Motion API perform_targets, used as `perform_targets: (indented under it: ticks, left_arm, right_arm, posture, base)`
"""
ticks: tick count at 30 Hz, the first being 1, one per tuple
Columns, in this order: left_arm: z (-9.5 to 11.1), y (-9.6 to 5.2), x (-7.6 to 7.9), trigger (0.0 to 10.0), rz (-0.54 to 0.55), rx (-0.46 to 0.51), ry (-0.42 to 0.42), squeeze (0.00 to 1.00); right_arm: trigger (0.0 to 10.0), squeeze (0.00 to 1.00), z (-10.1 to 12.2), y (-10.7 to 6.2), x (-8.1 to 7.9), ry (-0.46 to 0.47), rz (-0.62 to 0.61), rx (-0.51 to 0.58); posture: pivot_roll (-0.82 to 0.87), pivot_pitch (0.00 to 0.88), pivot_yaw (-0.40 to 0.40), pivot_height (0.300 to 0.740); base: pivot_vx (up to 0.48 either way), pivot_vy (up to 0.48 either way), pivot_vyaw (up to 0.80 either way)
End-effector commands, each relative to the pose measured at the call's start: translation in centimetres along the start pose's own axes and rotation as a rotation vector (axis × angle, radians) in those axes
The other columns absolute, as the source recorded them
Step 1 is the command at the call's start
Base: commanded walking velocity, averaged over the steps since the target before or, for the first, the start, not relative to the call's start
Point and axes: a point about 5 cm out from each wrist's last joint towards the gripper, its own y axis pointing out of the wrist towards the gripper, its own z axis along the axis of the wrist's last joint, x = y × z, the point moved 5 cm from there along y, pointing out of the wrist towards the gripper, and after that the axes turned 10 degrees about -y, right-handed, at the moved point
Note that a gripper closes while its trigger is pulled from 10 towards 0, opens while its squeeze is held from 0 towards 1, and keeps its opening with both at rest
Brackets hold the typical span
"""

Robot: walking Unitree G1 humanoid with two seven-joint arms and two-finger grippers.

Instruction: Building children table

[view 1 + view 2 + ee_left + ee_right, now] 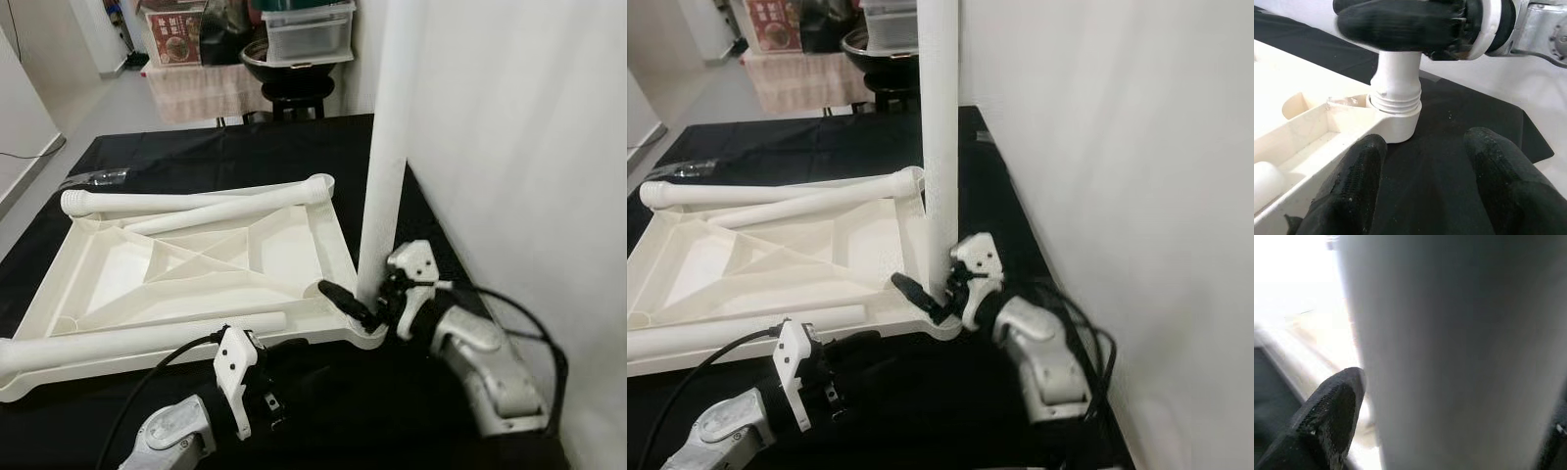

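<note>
Left eye view gives us the whole layout: a bench (196,157) draped in black cloth runs across the frame, and on it, left of centre, lies the white tabletop (186,269) upside down, ribs showing. Two loose legs (196,201) lie across its upper edge and another loose leg (118,343) rests along its lower edge. At the lower right corner of the tabletop the upright leg (387,147) stands in its corner socket (1396,122), rising out of the top of the frame beside the white wall. The right tool (367,305) is clenched around that leg just above the socket, one black finger (1327,416) pressed against the tube. The left tool (1420,191) hovers released at lower centre, its fingers spread over the cloth just short of the socket and touching nothing. In the left wrist view some thread rings still show above the socket rim, so we judge the leg is not fully seated. To do this step well, we should keep the leg vertical while turning it, regrip in short twists, and perhaps press the left tool on the tabletop edge to stop it spinning.
</note>
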Motion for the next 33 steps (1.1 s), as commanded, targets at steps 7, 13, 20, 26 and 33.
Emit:
perform_targets:
  ticks: [7,13,20,26,33]
  left_arm:
    - [-0.4,-0.1,0.0,10.0,0.020,-0.006,-0.015,0.00]
    - [-0.5,-0.1,0.1,10.0,0.020,-0.008,-0.014,0.00]
    - [-0.5,-0.1,0.2,10.0,0.018,-0.009,-0.016,0.00]
    - [-0.5,-0.1,0.3,10.0,0.017,-0.007,-0.018,0.00]
    - [-0.4,-0.3,0.3,10.0,0.017,-0.007,-0.018,0.00]
  right_arm:
    - [10.0,0.00,0.9,0.3,1.1,-0.006,0.183,0.020]
    - [0.0,0.00,1.3,0.4,1.8,0.034,0.268,0.017]
    - [0.0,0.00,0.9,-0.1,2.3,0.047,0.302,0.010]
    - [0.0,0.00,0.2,-1.0,3.0,-0.021,0.159,-0.014]
    - [0.0,0.00,-1.8,-0.5,3.2,0.044,-0.241,-0.065]
  posture:
    - [-0.08,0.095,0.014,0.740]
    - [-0.07,0.098,0.011,0.740]
    - [-0.07,0.103,0.009,0.740]
    - [-0.08,0.110,0.012,0.740]
    - [-0.09,0.122,0.003,0.740]
  base:
    - [0.000,0.000,0.00]
    - [0.000,0.000,0.00]
    - [0.000,0.000,0.00]
    - [0.000,0.000,0.00]
    - [0.000,0.000,0.00]
